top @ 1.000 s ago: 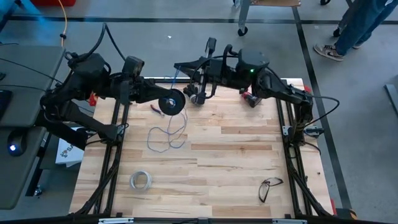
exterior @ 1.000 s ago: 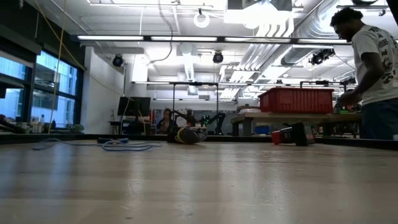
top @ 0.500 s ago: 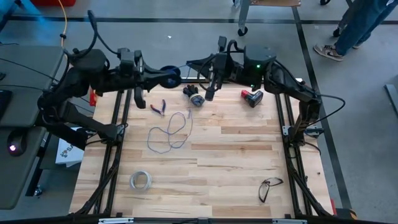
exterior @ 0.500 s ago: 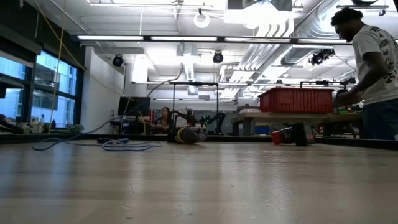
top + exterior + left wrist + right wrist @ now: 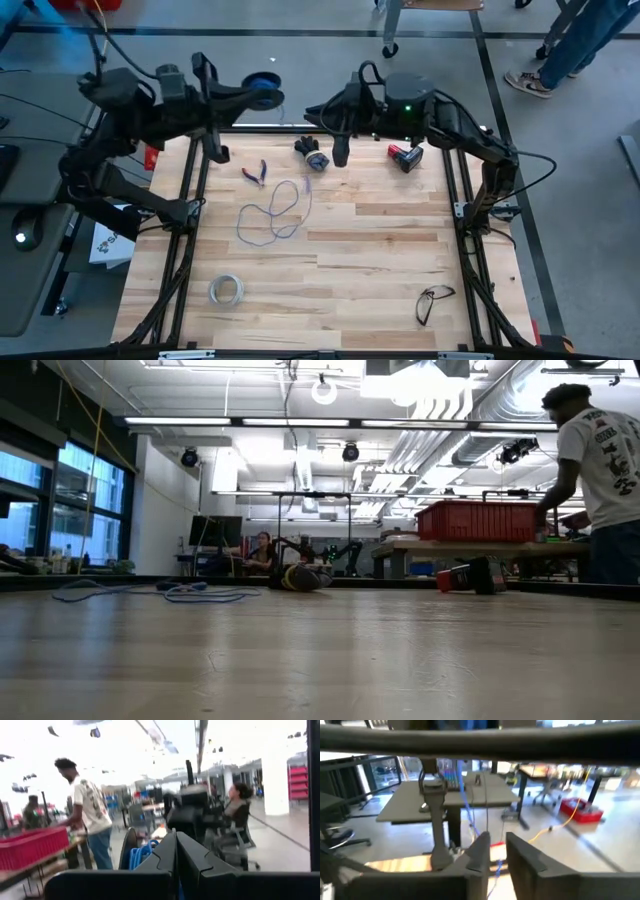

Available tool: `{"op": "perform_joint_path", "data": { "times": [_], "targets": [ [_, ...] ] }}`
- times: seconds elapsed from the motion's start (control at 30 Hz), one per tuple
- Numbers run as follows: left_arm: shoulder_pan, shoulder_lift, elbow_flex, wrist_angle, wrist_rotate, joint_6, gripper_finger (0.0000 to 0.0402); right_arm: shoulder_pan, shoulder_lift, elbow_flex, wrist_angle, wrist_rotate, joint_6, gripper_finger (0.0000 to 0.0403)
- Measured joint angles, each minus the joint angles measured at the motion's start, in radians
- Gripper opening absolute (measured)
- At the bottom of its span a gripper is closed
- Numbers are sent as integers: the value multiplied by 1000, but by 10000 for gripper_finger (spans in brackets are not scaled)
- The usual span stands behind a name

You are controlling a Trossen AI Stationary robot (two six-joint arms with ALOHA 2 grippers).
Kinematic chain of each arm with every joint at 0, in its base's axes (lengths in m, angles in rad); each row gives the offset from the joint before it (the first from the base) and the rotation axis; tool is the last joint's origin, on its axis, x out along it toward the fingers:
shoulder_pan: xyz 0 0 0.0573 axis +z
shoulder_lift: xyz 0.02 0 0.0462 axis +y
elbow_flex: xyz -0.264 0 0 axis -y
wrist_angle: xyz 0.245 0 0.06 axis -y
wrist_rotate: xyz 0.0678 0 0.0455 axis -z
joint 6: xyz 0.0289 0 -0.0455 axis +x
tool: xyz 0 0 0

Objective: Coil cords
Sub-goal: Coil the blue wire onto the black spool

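- Left gripper (image 5: pixel 262 97), seen from above, is clamped on the dark spool (image 5: pixel 264 99) past the table's far edge; the thin wire (image 5: pixel 272 213) lies looped on the table (image 5: pixel 380 270).
- Right gripper (image 5: pixel 318 112) hangs nearby.
- Right wrist view: its fingers (image 5: pixel 479 851) stand a little apart, wire between them.

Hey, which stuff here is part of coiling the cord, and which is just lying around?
Job:
- wire, loose loops on the table
- spool, in the left gripper, past the far edge
- right gripper, near the far edge

Lying about:
- tape ring
- glasses
- pliers
- red tool
- small dark item
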Motion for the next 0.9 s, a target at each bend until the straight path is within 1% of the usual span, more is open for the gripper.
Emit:
{"op": "perform_joint_path", "data": {
  "times": [0.1,0.2,0.3,0.37,0.57,0.73,0.8,0.9],
  "targets": [
    [0,-1,2,22,3,17,1,0,6,0,-43,-8,65,89],
    [0,4,0,34,7,41,1,2,17,-1,-56,-9,90,129],
    [0,2,0,61,16,66,1,9,34,-2,-38,-12,106,157],
    [0,0,0,64,29,70,1,15,49,-2,-32,-22,75,169],
    [0,4,0,57,72,62,1,15,101,-4,-39,-19,-13,173],
    [0,1,0,60,74,62,1,14,103,-4,-27,52,-70,172],
    [0,2,0,58,73,62,1,14,99,-3,-29,46,-66,172],
    [1,2,0,59,56,63,1,20,79,-3,-44,-9,-15,172]
  ]
}}
